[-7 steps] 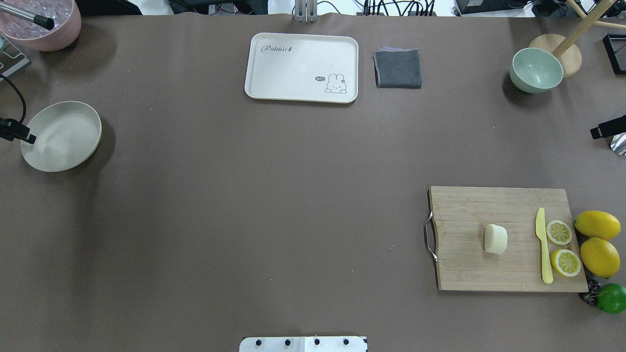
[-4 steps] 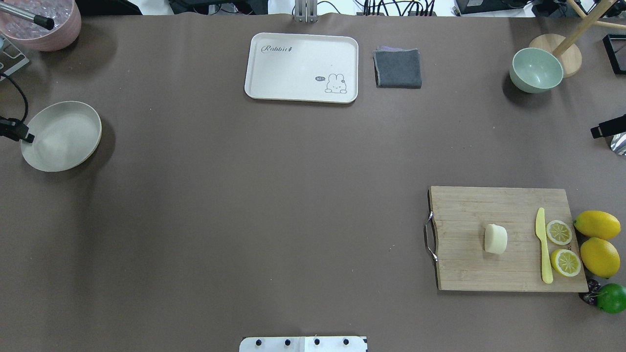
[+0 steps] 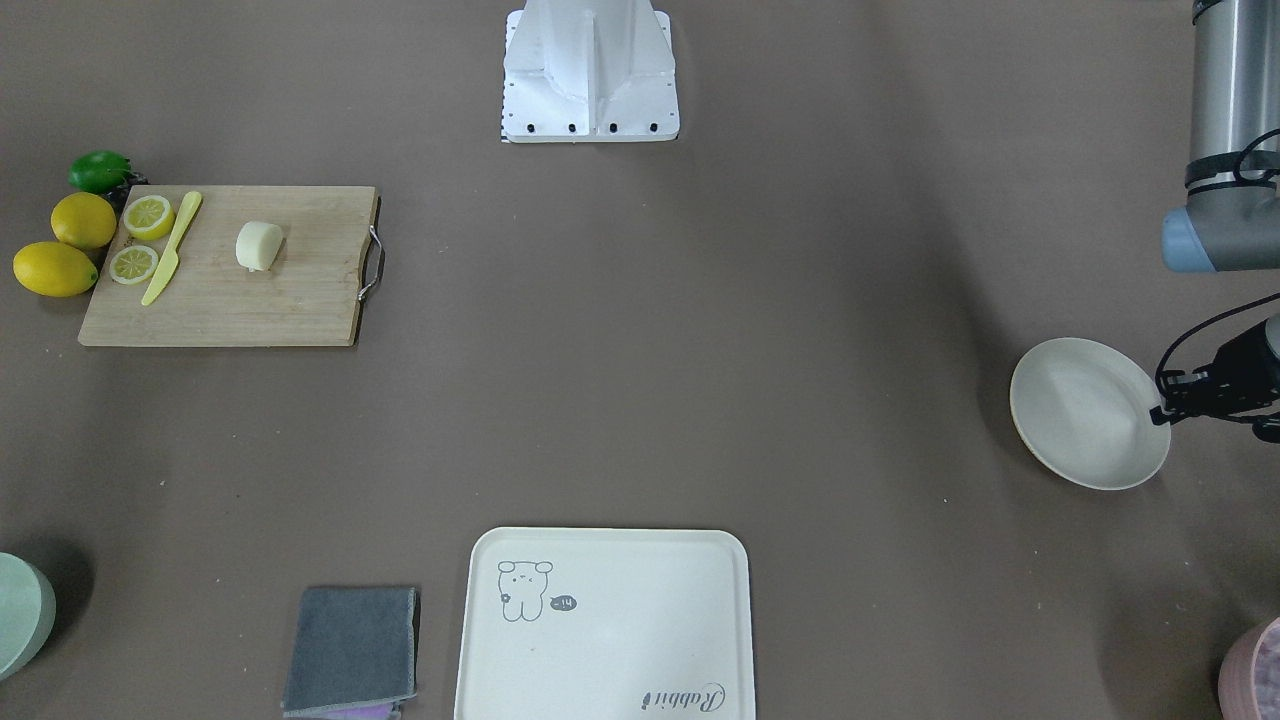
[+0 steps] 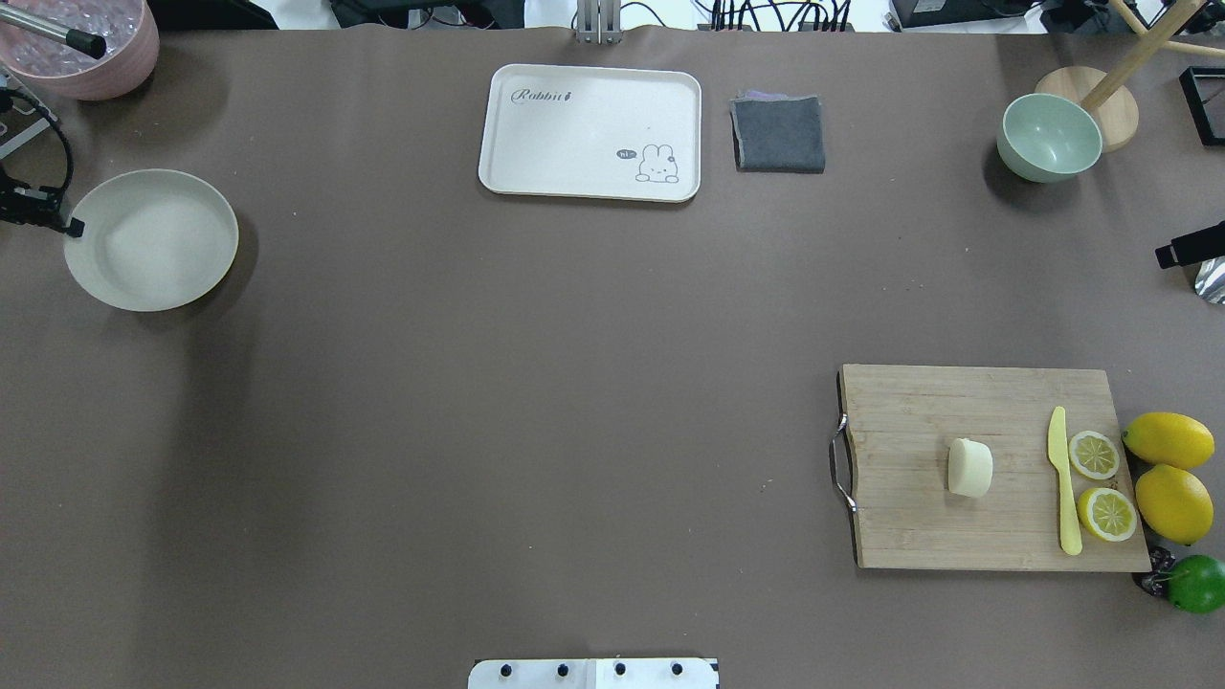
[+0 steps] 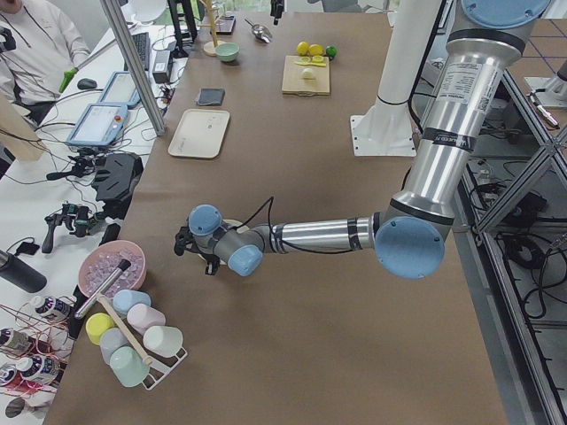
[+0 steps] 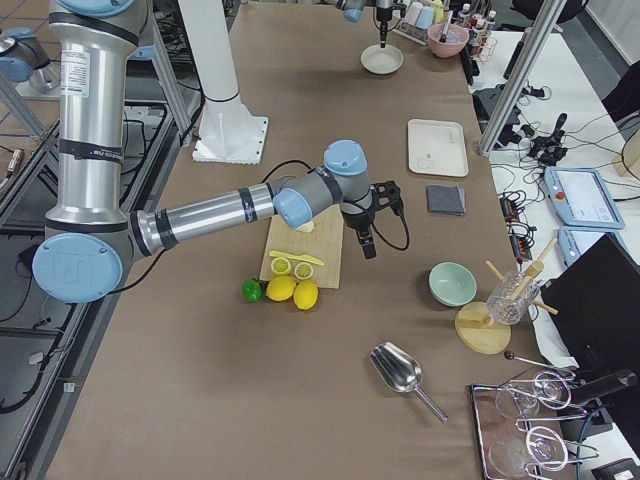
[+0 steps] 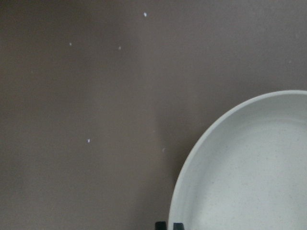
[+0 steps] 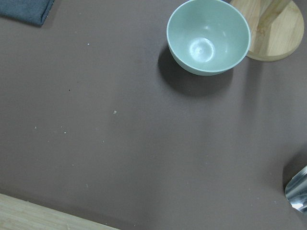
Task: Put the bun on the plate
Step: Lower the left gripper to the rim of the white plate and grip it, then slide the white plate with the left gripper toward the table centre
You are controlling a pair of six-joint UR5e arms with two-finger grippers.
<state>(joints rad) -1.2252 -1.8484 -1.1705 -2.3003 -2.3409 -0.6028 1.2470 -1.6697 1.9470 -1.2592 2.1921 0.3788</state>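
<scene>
- The bun (image 4: 969,468) sits in the middle of the cutting board (image 4: 909,526), near the yellow knife (image 4: 1060,478) and the lemon slices (image 4: 1094,455) — nothing's touching it.
- The plate (image 4: 153,258) is way over on the left side of the table (image 4: 574,383), well apart from the bun.
- The left gripper (image 4: 73,228) is at the plate's rim — in the wrist view its two tips are nearly together, pinching that rim.
- The right gripper (image 4: 1162,257) pokes in at the right edge, on the green bowl's (image 4: 1049,137) side. It's wide open.
</scene>
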